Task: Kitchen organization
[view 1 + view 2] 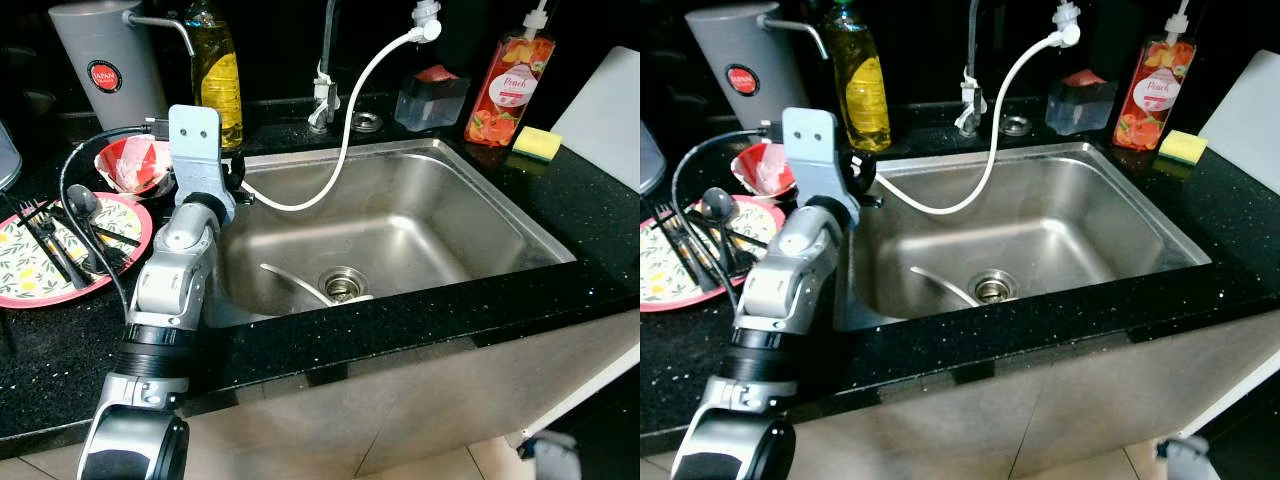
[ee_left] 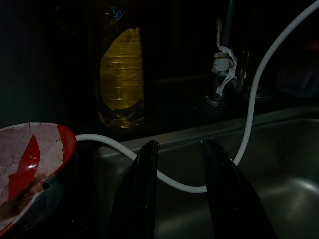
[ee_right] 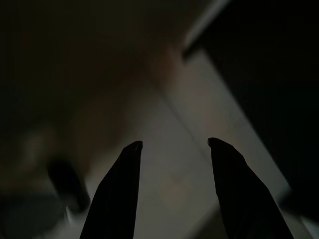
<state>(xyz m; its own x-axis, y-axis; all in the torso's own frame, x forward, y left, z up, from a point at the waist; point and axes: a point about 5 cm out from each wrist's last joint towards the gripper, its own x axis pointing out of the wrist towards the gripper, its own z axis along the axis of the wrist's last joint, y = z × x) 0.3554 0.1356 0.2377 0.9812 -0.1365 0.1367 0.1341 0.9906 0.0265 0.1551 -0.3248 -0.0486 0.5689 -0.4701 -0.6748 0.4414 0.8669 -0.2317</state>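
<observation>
My left arm reaches up to the left rim of the steel sink, with its grey wrist mount hiding the fingers in the head views. The left gripper is open over the sink's corner, and the white hose runs past its fingertips, nothing held. Just left of it sits a red-and-white bowl. A floral plate carries forks and a dark spoon. A white utensil lies in the sink by the drain. The right gripper hangs open, low over the floor.
Along the back stand a grey canister, a yellow bottle, the faucet, a clear sponge holder and a peach soap bottle. A yellow sponge and a white board lie at the right.
</observation>
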